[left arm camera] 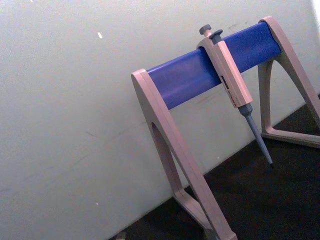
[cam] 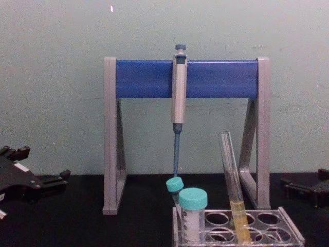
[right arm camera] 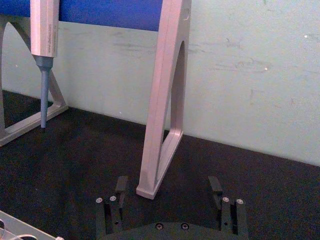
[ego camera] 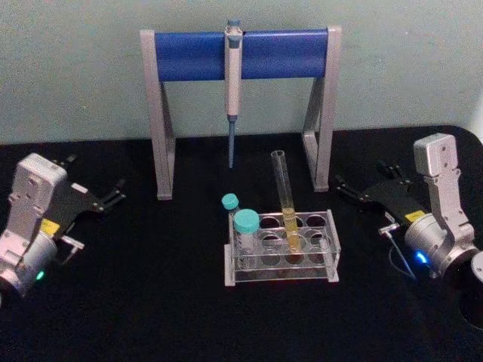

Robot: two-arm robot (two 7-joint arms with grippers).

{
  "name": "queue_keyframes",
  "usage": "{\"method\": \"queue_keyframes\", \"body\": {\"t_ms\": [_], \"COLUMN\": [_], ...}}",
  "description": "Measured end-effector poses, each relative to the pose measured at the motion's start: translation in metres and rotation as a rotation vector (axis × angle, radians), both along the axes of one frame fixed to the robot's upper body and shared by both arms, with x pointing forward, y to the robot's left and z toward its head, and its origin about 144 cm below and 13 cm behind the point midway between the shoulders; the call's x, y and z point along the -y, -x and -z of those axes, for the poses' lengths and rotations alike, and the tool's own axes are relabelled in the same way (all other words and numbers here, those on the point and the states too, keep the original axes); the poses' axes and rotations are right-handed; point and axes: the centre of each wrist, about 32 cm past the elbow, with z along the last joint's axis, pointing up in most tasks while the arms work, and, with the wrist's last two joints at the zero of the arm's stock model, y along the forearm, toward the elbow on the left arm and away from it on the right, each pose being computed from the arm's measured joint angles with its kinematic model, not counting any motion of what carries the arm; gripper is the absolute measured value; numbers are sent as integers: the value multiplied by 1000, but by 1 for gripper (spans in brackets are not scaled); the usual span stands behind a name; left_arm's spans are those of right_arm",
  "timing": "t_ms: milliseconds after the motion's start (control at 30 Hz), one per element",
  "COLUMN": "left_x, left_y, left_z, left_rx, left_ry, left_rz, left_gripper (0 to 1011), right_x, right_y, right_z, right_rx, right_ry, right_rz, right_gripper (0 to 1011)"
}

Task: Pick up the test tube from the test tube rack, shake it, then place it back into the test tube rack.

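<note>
**Tube in the rack, both arms low at the sides**

Nearest in the head view sits the test tube rack (ego camera: 332, 249), a low clear plastic block on the black table (ego camera: 151, 302). The test tube (ego camera: 286, 204) stands in a hole of its back row, leaning slightly, with yellow liquid in its lower part. Two teal-capped tubes (ego camera: 243, 226) occupy the rack's left end. Behind them the pipette stand (ego camera: 241, 54) carries a hanging pipette (ego camera: 232, 83). The left gripper (ego camera: 113, 197) lies low at the table's left, well apart from the rack, jaws wide open and holding nothing. The right gripper (ego camera: 361, 188) lies at the table's right, near the stand's right foot, jaws spread and empty.

From the left wrist, the stand (left arm camera: 175, 140) and pipette (left arm camera: 232, 75) appear against the pale wall (left arm camera: 65, 110).

From the right wrist, the right gripper (right arm camera: 169, 192) has its two fingers (right arm camera: 121, 186) wide apart, pointing at the stand's right leg (right arm camera: 162, 115), with nothing between them. A corner of the rack (right arm camera: 20, 227) shows beside it.

From the chest, the rack (cam: 288, 229) sits low in front, the test tube (cam: 232, 185) tilted in it, the capped tubes (cam: 192, 213) to its left. The left gripper (cam: 61, 177) sits at the left edge, wide open; the right gripper (cam: 288, 184) is at the right edge, and there I cannot tell its jaws.
</note>
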Motion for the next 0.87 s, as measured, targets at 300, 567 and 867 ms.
{"method": "queue_keyframes", "body": {"t_ms": [300, 567, 867], "left_x": [0, 0, 0], "left_y": [0, 0, 0], "left_z": [0, 0, 0], "left_rx": [0, 0, 0], "left_ry": [0, 0, 0], "left_rz": [0, 0, 0], "left_gripper": [1001, 1001, 1001], "right_x": [0, 0, 0], "right_y": [0, 0, 0], "right_z": [0, 0, 0], "right_rx": [0, 0, 0], "right_ry": [0, 0, 0], "right_rz": [0, 0, 0], "right_gripper": [1000, 1000, 1000]}}
